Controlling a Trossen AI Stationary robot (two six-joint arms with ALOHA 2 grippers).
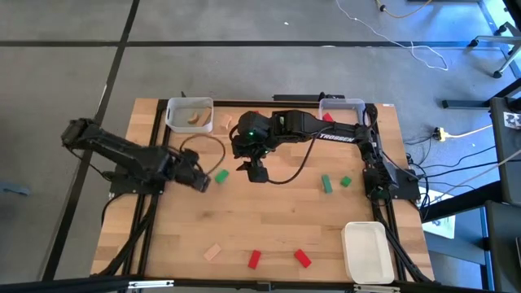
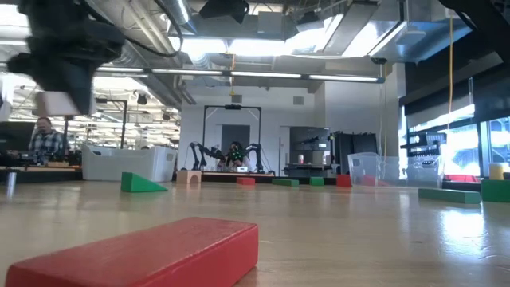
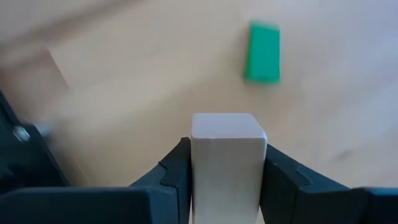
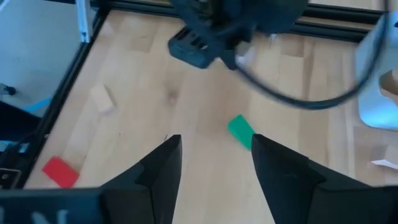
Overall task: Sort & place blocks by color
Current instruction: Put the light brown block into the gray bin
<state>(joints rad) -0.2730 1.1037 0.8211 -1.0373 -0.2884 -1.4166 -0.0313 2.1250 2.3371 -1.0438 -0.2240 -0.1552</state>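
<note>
tan block (image 3: pixel 224 155) clamped upright between left pincer (image 3: pixel 224 180) fingers, green block (image 3: pixel 262 52) beyond

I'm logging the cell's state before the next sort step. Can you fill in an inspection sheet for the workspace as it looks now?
Surface: wooden table, bare wood showing.
Job's things: tan block clamped in left pincer; green block beside it; two green blocks right of centre; two red blocks and a tan block along the near edge.
Clutter: two clear bins at back, white tray.
Grippers: right pincer open, empty, mid-table.
Cables: black cable looping across the table.
Surroundings: person in the background.
</note>
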